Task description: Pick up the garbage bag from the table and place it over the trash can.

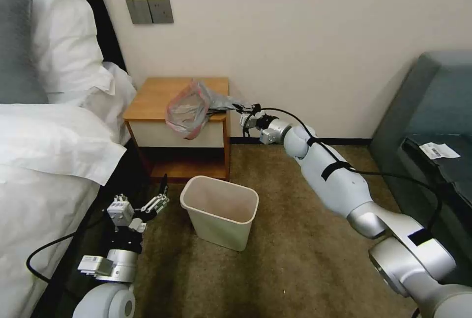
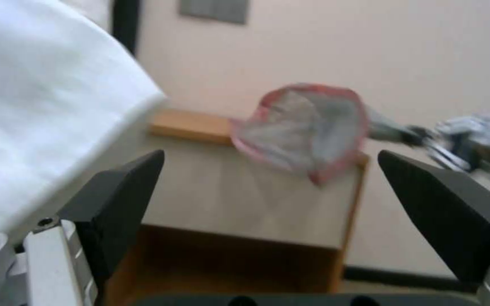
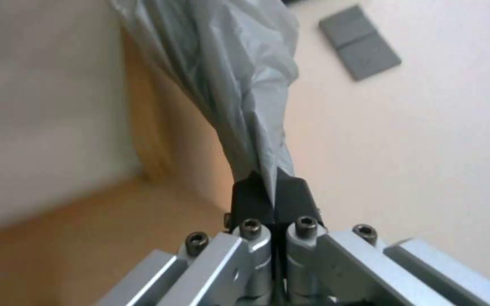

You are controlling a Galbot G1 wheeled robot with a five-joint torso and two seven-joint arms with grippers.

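- The right gripper (image 1: 242,109) is pinched fully closed on a thin twisted tail of the garbage bag (image 1: 189,109), just off the right edge of the bench (image 1: 152,99). With so little plastic between the pads, I'd guess a sharp tug could slip it free or tear it.
- The bag itself is held in the air off the bench top with its pink-rimmed mouth drooping over the front edge, above the white drawer front. Since it's held by the closed end, I reckon it may arrive at the bin with the mouth facing the wrong way.
- The crinkly film could snag on the bench corner as it moves off sideways.
- The left gripper (image 1: 152,205) sits low beside the bed (image 1: 44,160), jaws spread wide and holding nothing, close to the trash can (image 1: 220,212). If it has to catch the rim band, a limp, swinging bag looks hard to meet.
- The trash can stands on the carpet in front of the bench, well below the bag; being light, it might be nudged or tipped by either arm.
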